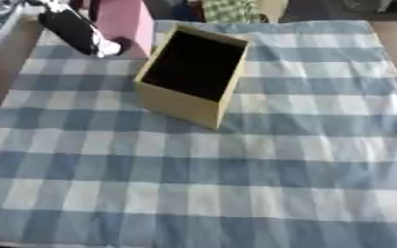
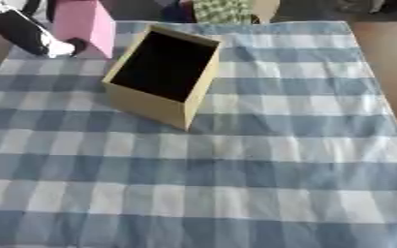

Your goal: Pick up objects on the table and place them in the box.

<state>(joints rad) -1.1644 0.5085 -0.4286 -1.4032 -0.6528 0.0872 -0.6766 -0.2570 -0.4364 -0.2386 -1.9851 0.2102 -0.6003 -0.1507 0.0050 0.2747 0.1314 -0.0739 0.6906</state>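
Tan cardboard box (image 1: 181, 104), open top w/ dark inside, sits on blue-and-white checked tablecloth (image 1: 236, 184), slightly left of centre. Tall pink block (image 1: 127, 22) is held in the air just behind it at far-left edge. Robot's black left hand (image 1: 109, 47) holds pink block from its left side; can't tell if fingers are curled or straight.

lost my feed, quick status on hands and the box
Left robot hand far left, holding up pink block; fingers unclear. Right robot hand not in view. Tan box open, looks empty. Nothing blocking it.
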